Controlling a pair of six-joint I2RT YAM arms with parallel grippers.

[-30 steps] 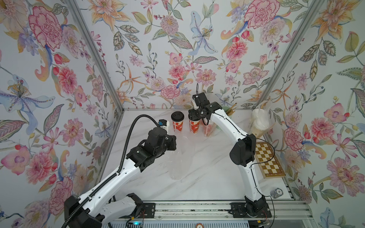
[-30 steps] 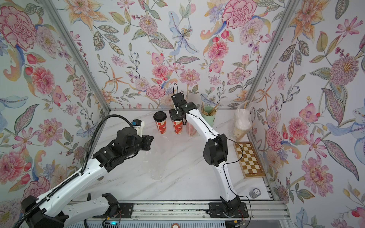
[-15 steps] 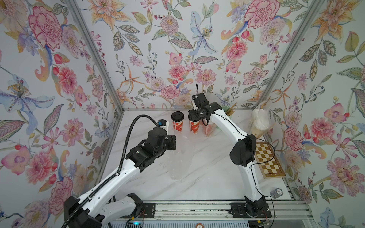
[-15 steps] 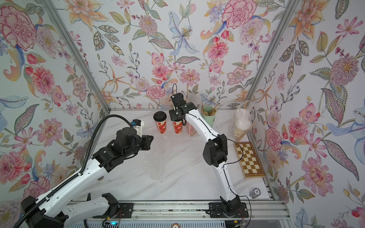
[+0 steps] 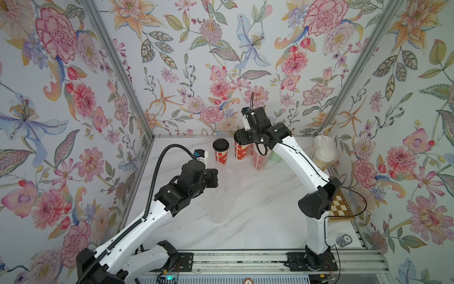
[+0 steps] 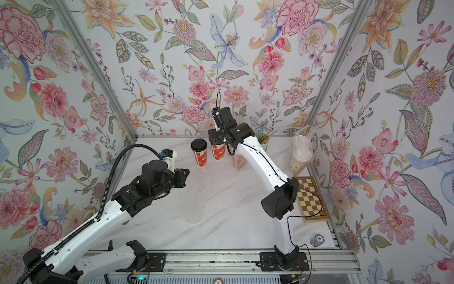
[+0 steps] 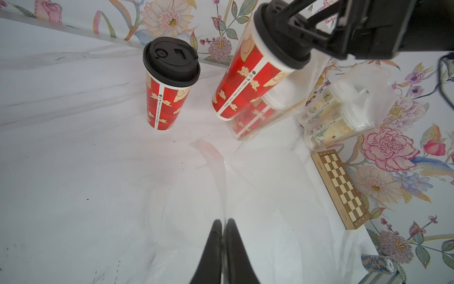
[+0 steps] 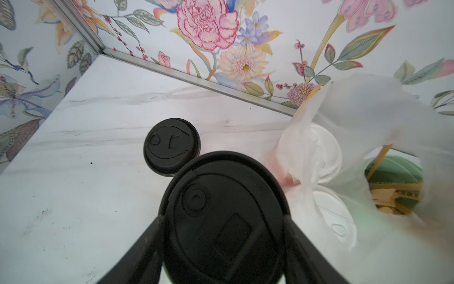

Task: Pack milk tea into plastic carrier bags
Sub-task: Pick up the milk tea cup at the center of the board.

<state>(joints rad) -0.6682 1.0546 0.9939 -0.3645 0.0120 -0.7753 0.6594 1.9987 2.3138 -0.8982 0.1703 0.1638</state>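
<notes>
My right gripper (image 8: pixel 223 221) is shut on the black lid of a red-orange milk tea cup (image 7: pixel 248 81), which hangs tilted above the back of the table (image 5: pixel 242 150) (image 6: pixel 218 152). Another black-lidded red milk tea cup (image 5: pixel 221 153) (image 6: pixel 199 152) (image 7: pixel 169 86) stands free just to its left. In the middle of the table lies an empty plastic carrier bag (image 5: pixel 221 204) (image 6: pixel 194 206). My left gripper (image 7: pixel 223 221) is shut on its upper edge, holding the film up. Two white-lidded red cups (image 7: pixel 258 118) (image 8: pixel 326 157) sit in a bag to the right of the held cup.
A bag with clear beige cups (image 5: pixel 323 152) (image 6: pixel 301 153) stands by the right wall. A mint-green straw cup (image 6: pixel 262 140) (image 8: pixel 393 182) is at the back. A chessboard (image 5: pixel 340 206) (image 6: pixel 310 199) and a chip stack (image 5: pixel 344 240) (image 6: pixel 317 239) lie along the right edge.
The right jaws have drawn in a little around the black lid. The right arm has risen; the left arm is almost where it was.
</notes>
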